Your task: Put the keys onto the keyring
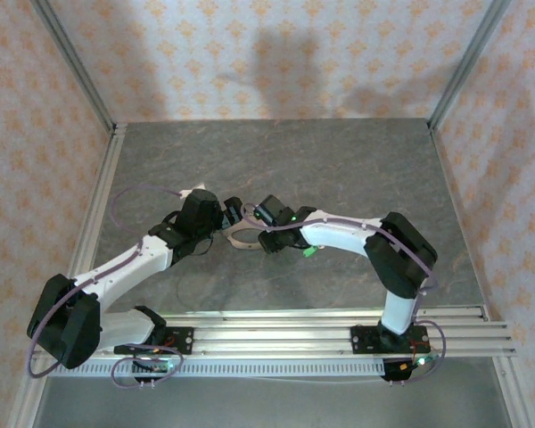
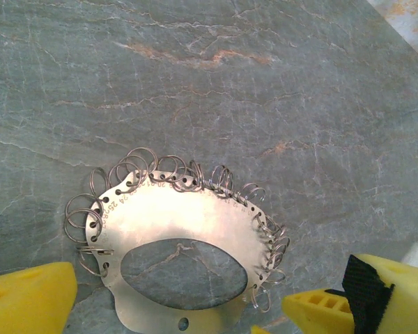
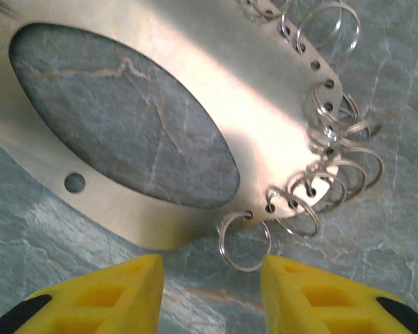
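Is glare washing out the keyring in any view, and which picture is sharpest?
Right wrist: strong glare whitens the keyring beside its small split rings, and the view is soft. Left wrist: even sheen, keyring crisp. Top external: no glare, soft shadows on the back wall.

Soft, even overhead light. Faint shadows fall on the back wall (image 1: pixel 281 49). White glare washes the keyring (image 3: pixel 265 104) in the slightly blurred right wrist view.
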Controlling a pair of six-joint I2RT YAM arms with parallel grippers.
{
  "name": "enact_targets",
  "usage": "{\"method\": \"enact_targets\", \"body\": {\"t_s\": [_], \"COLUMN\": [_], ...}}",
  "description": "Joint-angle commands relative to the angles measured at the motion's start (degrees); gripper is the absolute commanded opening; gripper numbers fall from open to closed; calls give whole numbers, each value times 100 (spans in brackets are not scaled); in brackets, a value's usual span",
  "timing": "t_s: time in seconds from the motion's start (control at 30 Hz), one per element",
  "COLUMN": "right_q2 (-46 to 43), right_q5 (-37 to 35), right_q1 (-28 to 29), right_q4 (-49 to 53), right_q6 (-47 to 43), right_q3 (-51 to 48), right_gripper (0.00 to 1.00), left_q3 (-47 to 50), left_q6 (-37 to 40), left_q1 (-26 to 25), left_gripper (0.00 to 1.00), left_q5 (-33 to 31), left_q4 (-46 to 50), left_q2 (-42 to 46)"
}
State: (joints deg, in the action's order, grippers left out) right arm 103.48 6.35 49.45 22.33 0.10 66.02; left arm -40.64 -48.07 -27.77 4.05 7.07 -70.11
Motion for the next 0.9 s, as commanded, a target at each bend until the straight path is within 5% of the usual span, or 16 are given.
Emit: {"method": "enact_targets", "body": {"t_s": [0.0, 0.57, 0.87], "right_q2": [221, 456, -151], "right_q5": [-201, -84, 166], "right_q1": [0, -541, -551], "right_q4": [91, 131, 272], "right_q6": [6, 275, 405], "right_q3": [258, 608, 447], "right_gripper": [42, 48, 48], "left_q3": [83, 247, 284], "left_q6": [35, -44, -66], "left_q1": [-40, -79, -123], "left_gripper": [100, 100, 100], "left_q5": [-71, -71, -133], "left_q4": [198, 304, 341], "left_q2": [134, 348, 394]}}
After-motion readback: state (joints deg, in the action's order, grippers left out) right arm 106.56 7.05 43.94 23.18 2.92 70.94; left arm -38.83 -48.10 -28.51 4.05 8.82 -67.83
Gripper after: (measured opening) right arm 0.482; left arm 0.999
